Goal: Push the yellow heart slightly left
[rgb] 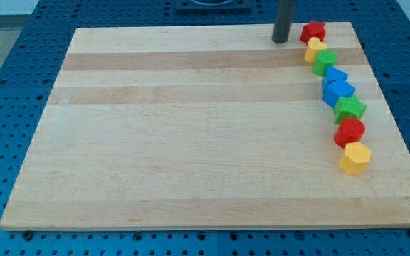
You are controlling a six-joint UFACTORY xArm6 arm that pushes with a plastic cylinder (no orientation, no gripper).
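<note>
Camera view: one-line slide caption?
My tip left of the red star, above the yellow heart second in a curved block chain.

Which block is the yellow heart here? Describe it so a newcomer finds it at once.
Start at the wooden board's top right corner, where a curved chain of blocks runs down the view's right side. The yellow heart is second from the top, wedged between the red block above and a green block below. The other yellow block ends the chain at the bottom.
</note>
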